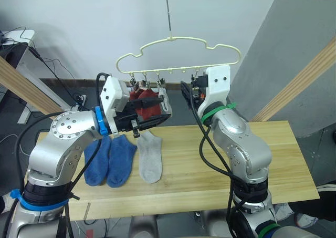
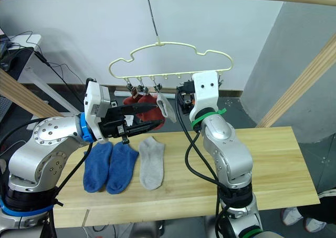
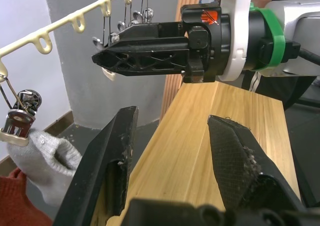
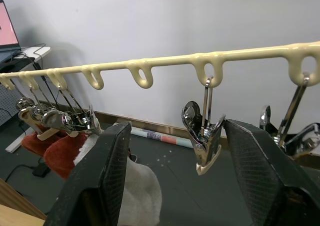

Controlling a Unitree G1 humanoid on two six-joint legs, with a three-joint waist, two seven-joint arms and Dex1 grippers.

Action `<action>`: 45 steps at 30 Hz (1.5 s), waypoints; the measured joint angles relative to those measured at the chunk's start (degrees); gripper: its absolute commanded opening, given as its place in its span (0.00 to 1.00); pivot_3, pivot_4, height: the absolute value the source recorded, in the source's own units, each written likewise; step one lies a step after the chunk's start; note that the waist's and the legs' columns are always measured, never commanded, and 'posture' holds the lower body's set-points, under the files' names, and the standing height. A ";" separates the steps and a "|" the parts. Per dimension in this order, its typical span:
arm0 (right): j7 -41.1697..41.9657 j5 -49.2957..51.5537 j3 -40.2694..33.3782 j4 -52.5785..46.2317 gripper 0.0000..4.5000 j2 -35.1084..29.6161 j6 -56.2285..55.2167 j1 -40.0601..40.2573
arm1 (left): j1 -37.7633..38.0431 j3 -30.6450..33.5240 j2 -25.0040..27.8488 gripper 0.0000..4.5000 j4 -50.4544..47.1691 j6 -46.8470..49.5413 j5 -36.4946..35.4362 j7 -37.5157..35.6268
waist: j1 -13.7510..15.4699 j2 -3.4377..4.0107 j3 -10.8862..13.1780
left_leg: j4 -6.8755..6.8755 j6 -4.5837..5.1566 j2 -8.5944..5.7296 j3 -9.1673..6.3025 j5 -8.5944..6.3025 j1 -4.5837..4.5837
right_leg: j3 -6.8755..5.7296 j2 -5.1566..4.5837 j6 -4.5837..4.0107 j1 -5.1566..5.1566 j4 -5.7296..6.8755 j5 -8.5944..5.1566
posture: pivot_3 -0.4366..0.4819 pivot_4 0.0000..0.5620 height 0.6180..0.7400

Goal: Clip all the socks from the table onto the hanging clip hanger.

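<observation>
Both arms rise nearest, over the table, whose right half lies bare to its edge. Under the clip hanger the left gripper and right gripper both stand spread, empty. Two blue socks and one grey sock lie below the hanger; two red socks and a grey one hang clipped

We see silver rounded arm shells with black cables, a blue band at the left wrist, green at the right, white wrist housings and black latticed end-effector fingers.
</observation>
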 measured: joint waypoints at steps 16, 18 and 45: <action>1.72 -0.01 -0.04 6.53 0.68 0.68 -6.30 -2.15 | 0.04 0.00 0.00 0.54 -0.04 0.07 0.01 0.19 | 0.05 0.00 0.00 | 0.01 0.00 0.00 0.00 0.01 0.00 | 0.00 0.00 0.00 -0.02 0.04 0.00 | 0.34 0.46 1.00; 1.82 -0.02 -0.04 6.60 0.68 0.68 -6.46 -2.16 | 0.05 0.00 0.00 0.54 -0.05 0.08 0.01 0.19 | 0.05 0.00 0.00 | 0.01 0.00 0.00 0.00 0.01 0.00 | 0.00 0.00 0.00 -0.02 0.05 0.00 | 0.34 0.46 1.00; 1.39 -0.10 -1.29 7.62 0.02 0.47 -8.27 -2.23 | 9.81 2.40 -3.27 0.54 -5.61 5.55 -2.83 9.55 | -0.15 0.01 -0.01 | 0.01 0.00 0.01 0.01 0.01 0.02 | 0.04 -0.01 0.00 -0.03 0.10 0.00 | 0.34 0.46 1.00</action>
